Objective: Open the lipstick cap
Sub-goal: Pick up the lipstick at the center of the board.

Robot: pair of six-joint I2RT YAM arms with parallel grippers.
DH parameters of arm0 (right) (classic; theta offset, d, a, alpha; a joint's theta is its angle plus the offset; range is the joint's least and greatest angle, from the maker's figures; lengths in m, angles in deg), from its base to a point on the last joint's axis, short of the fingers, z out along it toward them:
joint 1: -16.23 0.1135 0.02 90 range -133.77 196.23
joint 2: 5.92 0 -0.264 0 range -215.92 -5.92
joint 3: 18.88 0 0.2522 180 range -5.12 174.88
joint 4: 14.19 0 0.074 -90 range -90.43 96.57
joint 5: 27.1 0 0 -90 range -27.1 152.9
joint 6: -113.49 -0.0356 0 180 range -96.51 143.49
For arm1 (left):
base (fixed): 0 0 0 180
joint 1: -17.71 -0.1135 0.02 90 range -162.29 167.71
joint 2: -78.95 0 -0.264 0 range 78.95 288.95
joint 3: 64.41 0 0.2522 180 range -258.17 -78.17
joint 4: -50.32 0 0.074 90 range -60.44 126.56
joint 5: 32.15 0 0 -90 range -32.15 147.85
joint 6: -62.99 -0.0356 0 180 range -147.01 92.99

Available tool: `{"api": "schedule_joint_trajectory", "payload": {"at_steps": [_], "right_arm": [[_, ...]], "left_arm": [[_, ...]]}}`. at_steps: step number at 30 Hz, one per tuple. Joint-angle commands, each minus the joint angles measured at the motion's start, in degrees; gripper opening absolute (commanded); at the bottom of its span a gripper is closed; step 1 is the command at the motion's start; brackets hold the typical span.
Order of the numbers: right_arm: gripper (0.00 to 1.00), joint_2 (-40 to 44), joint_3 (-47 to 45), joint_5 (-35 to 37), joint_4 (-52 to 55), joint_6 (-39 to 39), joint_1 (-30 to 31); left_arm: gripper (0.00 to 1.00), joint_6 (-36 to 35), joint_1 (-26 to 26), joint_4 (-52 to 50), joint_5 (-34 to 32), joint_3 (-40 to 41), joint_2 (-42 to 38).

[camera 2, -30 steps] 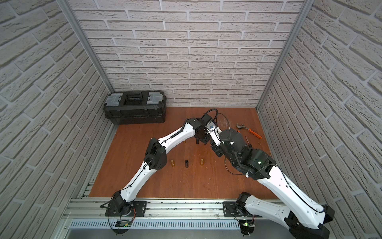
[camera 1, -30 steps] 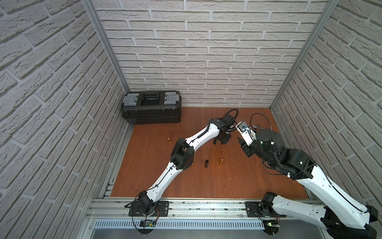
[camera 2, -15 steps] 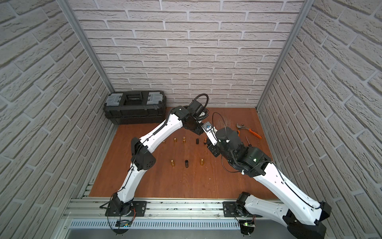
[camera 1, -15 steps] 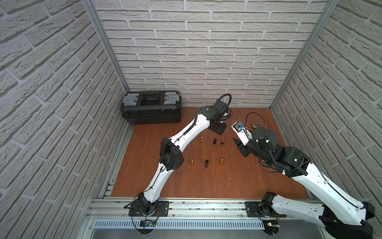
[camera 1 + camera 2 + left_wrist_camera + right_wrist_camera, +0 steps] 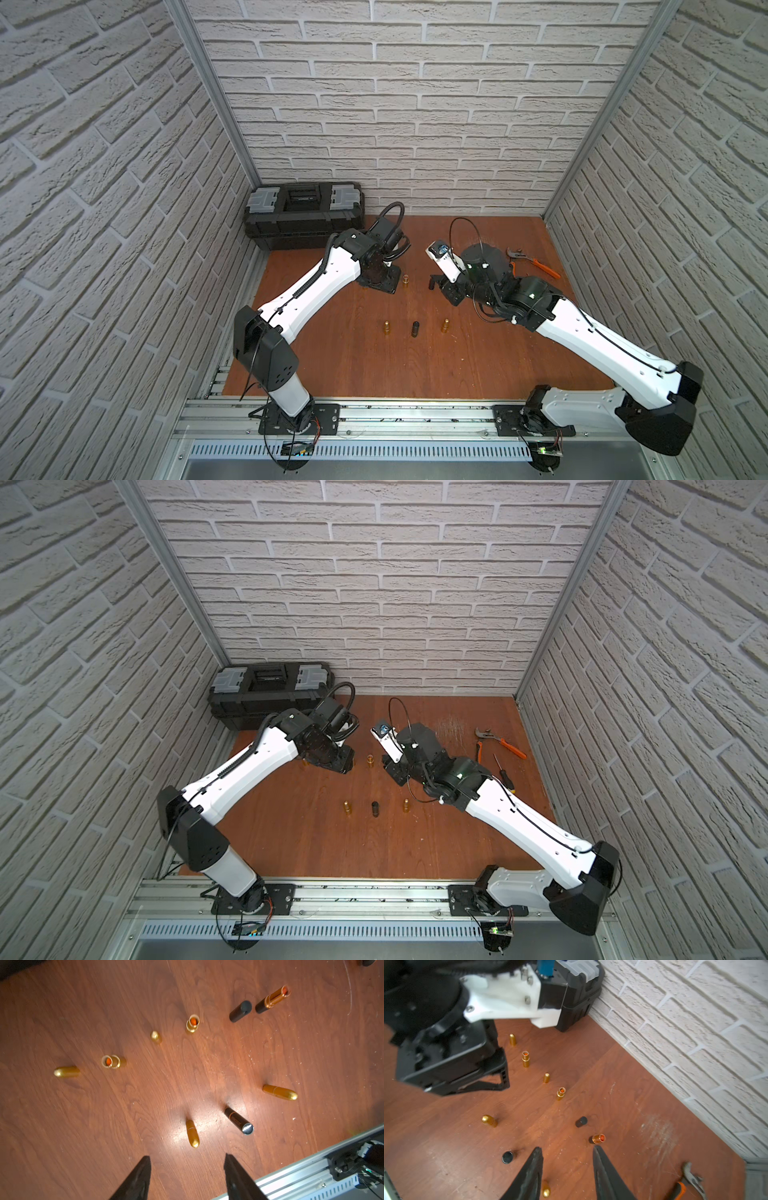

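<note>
Three capped lipsticks stand in a near row: a gold one, a black one and a second gold one. Behind them stand several opened ones. The left wrist view shows a black cap next to its black-and-gold body, and gold bodies with gold caps beside them. My left gripper hangs open and empty over the back row. My right gripper is open and empty too, just past the black-and-gold body.
A black toolbox sits against the back wall at the left. Orange-handled pliers and a screwdriver lie at the back right. Brick walls close three sides, and a metal rail runs along the front.
My left gripper has drawn back leftwards from beside the right gripper, with its jaws spreading wider. The right gripper shifted slightly left. The back row of opened lipsticks came into view.
</note>
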Motion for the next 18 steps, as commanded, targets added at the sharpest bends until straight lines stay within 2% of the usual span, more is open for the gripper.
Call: {"api": "schedule_joint_trajectory", "payload": {"at_steps": [1,7,13,18], "right_arm": [[0.4,-2.97,1.61,-4.6,-5.1,-2.09,0.62],[0.4,-5.09,3.05,-4.35,-5.95,-2.15,1.21],[0.4,-5.07,3.02,-2.56,-5.24,-2.38,1.24],[0.4,-4.22,3.38,-0.39,-4.2,-2.44,1.21]], "left_arm": [[0.59,5.45,0.54,2.51,-1.9,6.14,-5.58],[0.59,8.64,2.96,6.18,-4.2,16.27,-9.89],[0.58,9.23,6.85,8.23,-5.4,17.65,-5.49],[0.57,9.79,7.88,9.93,-5.79,18.91,-1.7]]}}
